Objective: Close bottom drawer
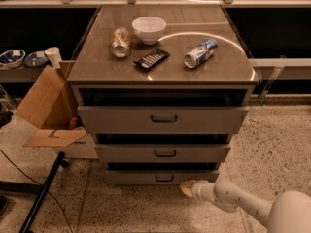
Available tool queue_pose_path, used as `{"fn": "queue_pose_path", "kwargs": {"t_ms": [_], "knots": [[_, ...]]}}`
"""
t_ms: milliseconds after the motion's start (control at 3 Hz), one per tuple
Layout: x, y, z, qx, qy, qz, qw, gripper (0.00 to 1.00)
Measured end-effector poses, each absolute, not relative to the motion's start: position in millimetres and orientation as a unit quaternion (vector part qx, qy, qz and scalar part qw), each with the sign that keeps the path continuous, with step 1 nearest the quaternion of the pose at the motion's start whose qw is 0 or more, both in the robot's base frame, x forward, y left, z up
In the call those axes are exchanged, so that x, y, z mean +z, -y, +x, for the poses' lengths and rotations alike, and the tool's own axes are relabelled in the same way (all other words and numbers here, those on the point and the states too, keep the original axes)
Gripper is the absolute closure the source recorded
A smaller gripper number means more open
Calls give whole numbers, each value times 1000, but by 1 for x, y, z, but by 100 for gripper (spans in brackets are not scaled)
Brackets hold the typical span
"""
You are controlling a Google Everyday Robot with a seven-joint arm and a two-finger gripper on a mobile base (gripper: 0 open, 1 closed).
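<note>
Gripper (pixel 187 188): pale tip of the arm entering from lower right, low near the floor. Whether it is released or clenched cannot be told. Bottom drawer (pixel 141 177): just above and left of the gripper, front seemingly pulled slightly out, touching or just short of the tip. Its handle (pixel 164 178) lies left of the gripper. Judged a stiff metal box on slides, light to move; a flat push on the front panel beside the handle should serve, no grasp needed. Farther up: middle drawer (pixel 126 153), top drawer (pixel 116 119), bowl (pixel 148 29).

High view, facing cabinet (pixel 97 68) front (claw (pixel 187 188) lower-right)
</note>
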State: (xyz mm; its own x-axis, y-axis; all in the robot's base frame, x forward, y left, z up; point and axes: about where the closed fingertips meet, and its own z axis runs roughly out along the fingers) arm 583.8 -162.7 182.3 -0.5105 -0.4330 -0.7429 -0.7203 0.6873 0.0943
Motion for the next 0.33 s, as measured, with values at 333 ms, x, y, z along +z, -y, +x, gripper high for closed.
{"fn": "queue_pose_path", "kwargs": {"t_ms": [333], "knots": [[182,163,584,200,-846,-341,359,100]]}}
